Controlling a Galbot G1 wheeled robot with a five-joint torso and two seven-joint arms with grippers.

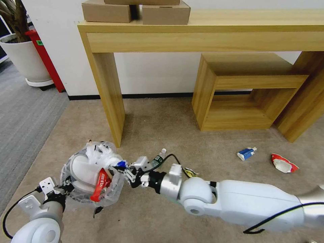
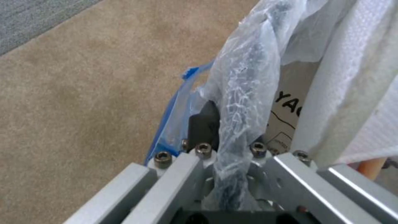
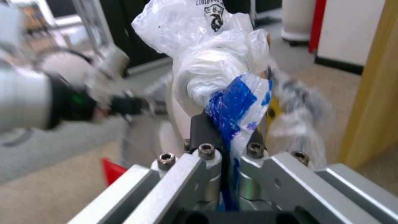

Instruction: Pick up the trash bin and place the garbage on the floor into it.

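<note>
The trash bin (image 1: 116,189), lined with a crinkly clear bag, hangs just above the beige floor (image 1: 162,128) at the lower left. It is stuffed with white slippers (image 1: 82,168), red paper (image 1: 100,184) and wrappers. My left gripper (image 1: 66,186) is shut on its bag-covered rim (image 2: 244,81). My right gripper (image 1: 127,171) is at the bin's right rim, shut on a blue-and-white plastic wrapper (image 3: 234,104). On the carpet lie a small plastic bottle (image 1: 159,157), a crumpled wrapper (image 1: 191,173), a blue-white tube (image 1: 246,153) and a red-and-white paper (image 1: 282,163).
A tall wooden table's leg (image 1: 108,98) stands just behind the bin, and cardboard boxes (image 1: 135,11) sit on the tabletop. A low wooden shelf (image 1: 243,84) stands at the right. Far left are a white plant pot (image 1: 23,59) and grey striped carpet (image 1: 23,114).
</note>
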